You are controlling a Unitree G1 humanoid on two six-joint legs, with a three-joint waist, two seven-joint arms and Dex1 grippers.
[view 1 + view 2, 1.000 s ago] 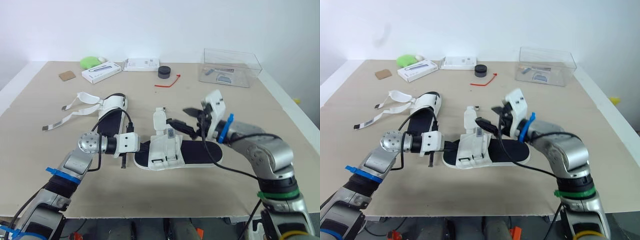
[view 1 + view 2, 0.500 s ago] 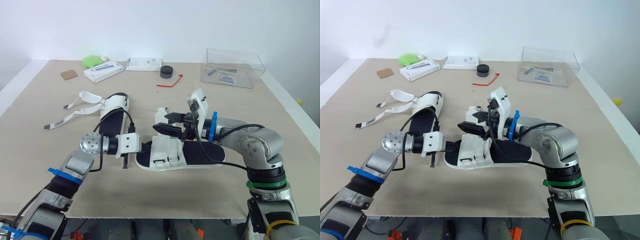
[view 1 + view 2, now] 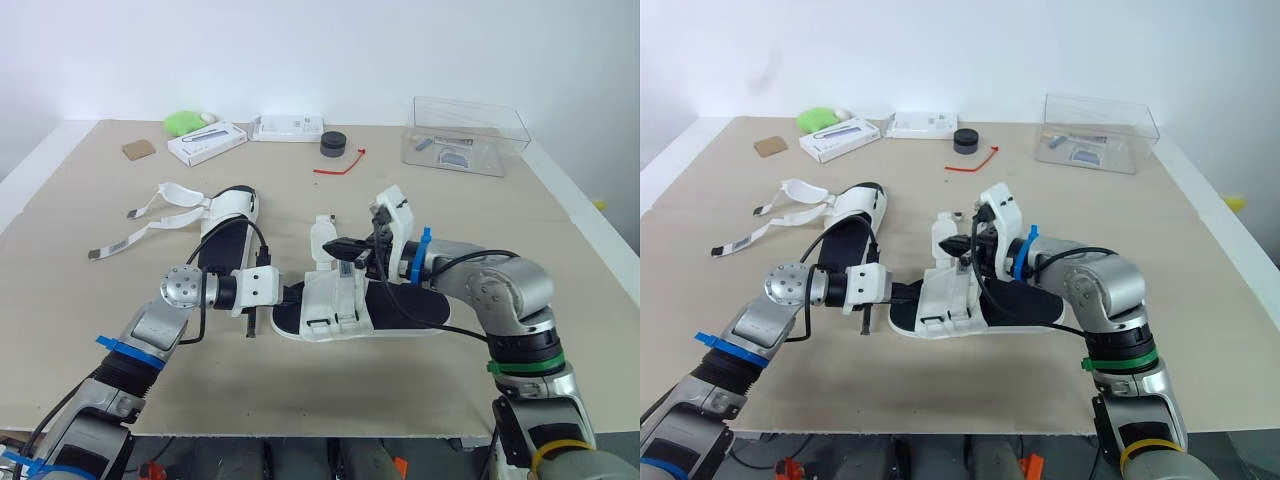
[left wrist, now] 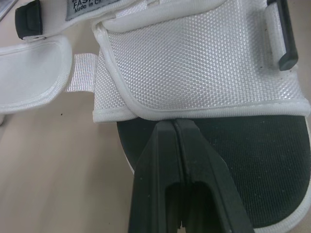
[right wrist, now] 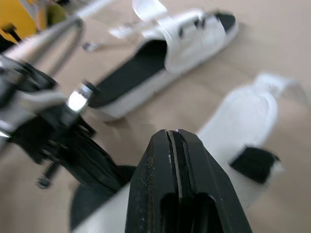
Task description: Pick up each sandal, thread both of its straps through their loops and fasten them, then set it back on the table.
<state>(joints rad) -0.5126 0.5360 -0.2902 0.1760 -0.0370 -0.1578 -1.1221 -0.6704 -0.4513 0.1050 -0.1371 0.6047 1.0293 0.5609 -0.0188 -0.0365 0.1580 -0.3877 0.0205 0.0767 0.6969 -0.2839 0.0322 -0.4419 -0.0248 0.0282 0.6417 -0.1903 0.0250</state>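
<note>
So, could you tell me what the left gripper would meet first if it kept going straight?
Probably the white woven strap flap of the nearer black-soled white sandal; the left gripper, shut, points at its hemmed edge just ahead, though the remaining gap is unclear.

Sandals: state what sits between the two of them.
In the left eye view, the left gripper and its black cable cross between far sandal and near sandal.

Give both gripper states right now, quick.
Left gripper: shut, tips at the sandal insole.
Right gripper: shut, nothing visibly held, near the strap.
</note>
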